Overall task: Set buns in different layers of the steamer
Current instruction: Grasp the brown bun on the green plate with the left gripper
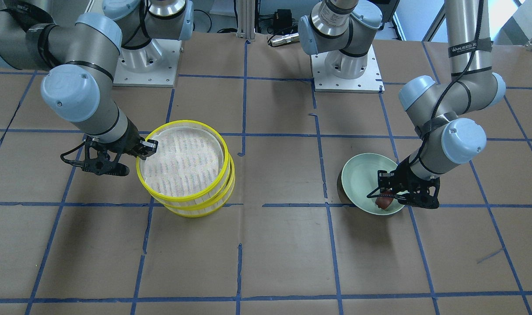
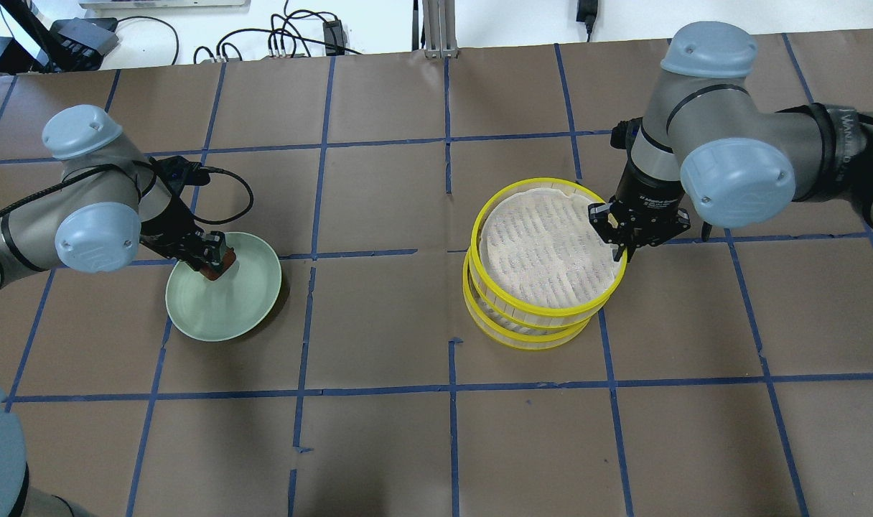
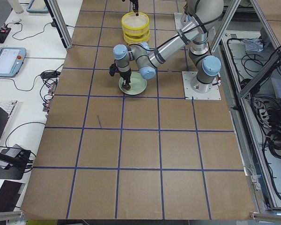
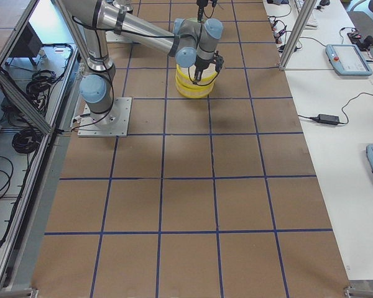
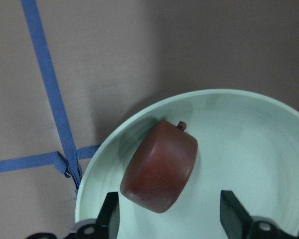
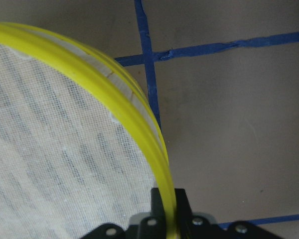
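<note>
We were looking at a robotics lab, not a kitchen. The tabletop [image 4: 186, 205] was wrapped in brown paper and ruled into squares with blue tape [image 5: 50, 84]. Two grey-and-blue industrial arms [image 1: 78, 92] stood on metal base plates [image 1: 161, 74] bolted to it. Aluminium frame posts [image 3: 58, 23] edged the rig. At the left of the left-side view a teach pendant [image 3: 7, 61] lay on a white bench [image 3: 30, 35] among loose cables. At the right of the right-side view lay a second pendant [image 4: 345, 60] and a black power adapter [image 4: 328, 118].
</note>
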### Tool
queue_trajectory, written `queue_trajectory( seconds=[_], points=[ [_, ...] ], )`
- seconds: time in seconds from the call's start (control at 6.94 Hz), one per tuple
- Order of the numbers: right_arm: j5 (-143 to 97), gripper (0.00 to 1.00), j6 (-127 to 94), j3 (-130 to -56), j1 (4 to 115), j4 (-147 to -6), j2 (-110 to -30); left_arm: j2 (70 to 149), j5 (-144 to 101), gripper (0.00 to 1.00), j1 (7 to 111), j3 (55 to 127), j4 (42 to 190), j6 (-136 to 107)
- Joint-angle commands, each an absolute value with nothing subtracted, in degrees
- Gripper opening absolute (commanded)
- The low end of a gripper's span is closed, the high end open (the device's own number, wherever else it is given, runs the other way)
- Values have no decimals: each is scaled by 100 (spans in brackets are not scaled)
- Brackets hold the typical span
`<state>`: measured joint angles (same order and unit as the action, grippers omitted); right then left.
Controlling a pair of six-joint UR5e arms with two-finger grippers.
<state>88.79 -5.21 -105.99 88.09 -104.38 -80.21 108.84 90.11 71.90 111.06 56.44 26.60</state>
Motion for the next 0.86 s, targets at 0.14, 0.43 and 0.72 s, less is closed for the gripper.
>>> queue_trajectory(
  seconds=[0.14, 0.43, 0.72],
  points=[
    [8877, 15, -554, -10661, 8851, -10538, -7972, 10767, 9026, 18, 7207, 11048, 5660, 2619],
    [8886, 16, -554, -10670, 8851, -10564, -7972, 10566, 9044, 18, 7268, 11039, 5739, 2471],
    [8894, 16, -554, -10670, 8990, -10564, -7980, 10363, 9053, 18, 7321, 11039, 5993, 2365]
  ],
)
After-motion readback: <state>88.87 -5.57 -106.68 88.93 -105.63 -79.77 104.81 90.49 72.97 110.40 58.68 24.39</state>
